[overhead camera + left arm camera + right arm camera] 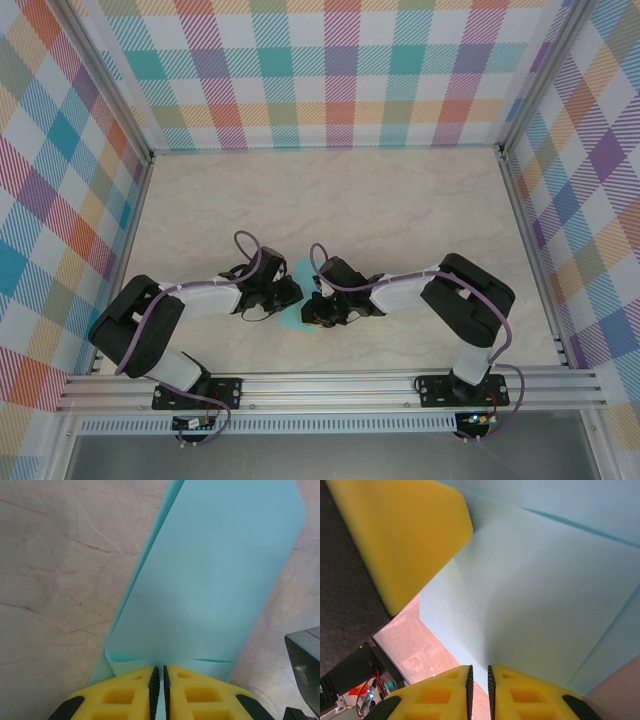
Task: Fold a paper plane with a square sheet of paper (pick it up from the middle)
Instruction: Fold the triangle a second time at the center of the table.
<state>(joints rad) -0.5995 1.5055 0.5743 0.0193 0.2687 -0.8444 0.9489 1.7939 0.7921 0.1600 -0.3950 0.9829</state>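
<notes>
The teal sheet of paper point(293, 318) lies folded over itself between my two grippers near the table's front middle. In the left wrist view the paper point(210, 580) runs away from me as a long doubled band with a crease near its close end. My left gripper point(159, 672) is slightly open at that near edge. The right wrist view shows the paper point(535, 595) as a broad flap, and my right gripper point(479, 672) is slightly open at its lower edge. One yellow finger point(400, 535) of the left gripper presses the sheet's upper left. From above, the left gripper point(290, 292) and right gripper point(318, 305) nearly touch.
The marbled table point(400, 210) stretches back to plaid walls point(340, 70) on three sides. An aluminium rail point(330, 385) carrying both arm bases runs along the front edge. Part of the right arm's dark body point(305, 665) sits close to the paper's right.
</notes>
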